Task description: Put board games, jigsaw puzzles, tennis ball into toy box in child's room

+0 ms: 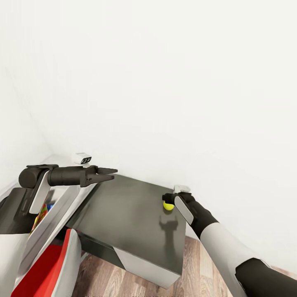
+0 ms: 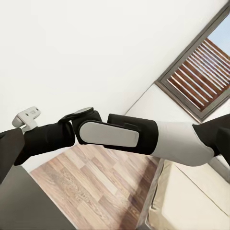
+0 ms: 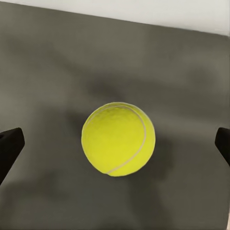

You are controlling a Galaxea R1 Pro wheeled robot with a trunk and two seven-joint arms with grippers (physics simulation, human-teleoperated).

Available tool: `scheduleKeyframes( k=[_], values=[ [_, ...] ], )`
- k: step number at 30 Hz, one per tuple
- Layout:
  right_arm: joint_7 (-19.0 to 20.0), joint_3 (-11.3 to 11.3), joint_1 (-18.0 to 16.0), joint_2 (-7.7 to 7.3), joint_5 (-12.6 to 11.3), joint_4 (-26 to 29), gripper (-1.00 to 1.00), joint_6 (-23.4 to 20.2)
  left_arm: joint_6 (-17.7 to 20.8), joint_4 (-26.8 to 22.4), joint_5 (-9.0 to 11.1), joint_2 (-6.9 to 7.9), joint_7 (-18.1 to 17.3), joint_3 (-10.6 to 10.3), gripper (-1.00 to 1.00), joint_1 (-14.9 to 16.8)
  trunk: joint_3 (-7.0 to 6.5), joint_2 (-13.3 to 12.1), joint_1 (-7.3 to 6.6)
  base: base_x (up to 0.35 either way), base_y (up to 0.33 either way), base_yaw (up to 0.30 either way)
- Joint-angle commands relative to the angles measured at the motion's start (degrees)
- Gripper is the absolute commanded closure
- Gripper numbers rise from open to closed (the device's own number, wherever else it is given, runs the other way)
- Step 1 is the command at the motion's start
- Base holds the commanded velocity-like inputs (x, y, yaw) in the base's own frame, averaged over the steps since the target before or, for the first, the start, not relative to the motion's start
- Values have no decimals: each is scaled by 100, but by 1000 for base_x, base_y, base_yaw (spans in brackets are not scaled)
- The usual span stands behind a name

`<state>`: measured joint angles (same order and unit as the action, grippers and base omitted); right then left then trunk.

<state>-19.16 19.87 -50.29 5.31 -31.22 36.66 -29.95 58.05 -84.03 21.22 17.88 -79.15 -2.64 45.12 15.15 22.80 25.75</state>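
- Looking down from my head camera, I see the white wall (image 1: 165, 82) taking most of the picture, from nine o'clock round to three.
- Below it sits the table (image 1: 132, 222), its low dark grey section around six o'clock, with wood-plank floor (image 1: 198, 268) beyond the near edge at five o'clock.
- My right arm (image 1: 231, 255) comes in from four o'clock and reaches up to the table's far corner.
- At seven o'clock a red-and-white chair (image 1: 49, 268) shows, just beside the table's near side.
- My left arm (image 1: 53, 177) lies level at nine o'clock; the left gripper (image 1: 109, 174) hangs above the table's far edge, fingers spread wide apart, nothing between them.
- In the left wrist view I see my right arm (image 2: 124, 134) crossing over the floor (image 2: 96, 182), with a window (image 2: 201, 76) behind it and the bed (image 2: 191, 201) below.
- My right gripper (image 3: 115, 143) has its fingertips (image 3: 9, 143) spread wide, one at each side of the right wrist view, not touching anything.
- Between them lies the tennis ball (image 3: 118, 139), resting on the dark tabletop; in the head view the ball (image 1: 168, 206) sits at about five o'clock from centre, near the wall.
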Motion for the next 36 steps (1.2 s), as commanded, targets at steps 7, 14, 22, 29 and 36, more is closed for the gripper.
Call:
scheduleKeyframes(
  k=[7, 14, 22, 29, 36],
  values=[
    [-59, 25, -50, -7, -63, 8, -100, -11, 57, 0, 22, -8, 4, -14, -100, 6, 76, 12, 3, 0, 0, 0],
    [-60, 24, -144, -13, -73, 3, -100, -11, 57, 0, 22, -1, 5, -17, -100, 6, 140, 12, 3, 0, 0, 0],
    [-62, 17, -260, -10, -85, -15, -100, -15, 57, 0, 22, -12, 5, -17, -100, 6, 213, 12, 3, 0, 0, 0],
    [-60, 17, -303, -34, -86, -120, -100, -12, 57, 0, 22, -11, 5, -17, -100, 6, 277, 12, 3, 0, 0, 0],
    [-61, 16, -313, -12, -86, -154, -100, 89, 57, 0, 22, -12, 5, -17, -100, 6, 341, 12, 3, 0, 0, 0]
  ],
)
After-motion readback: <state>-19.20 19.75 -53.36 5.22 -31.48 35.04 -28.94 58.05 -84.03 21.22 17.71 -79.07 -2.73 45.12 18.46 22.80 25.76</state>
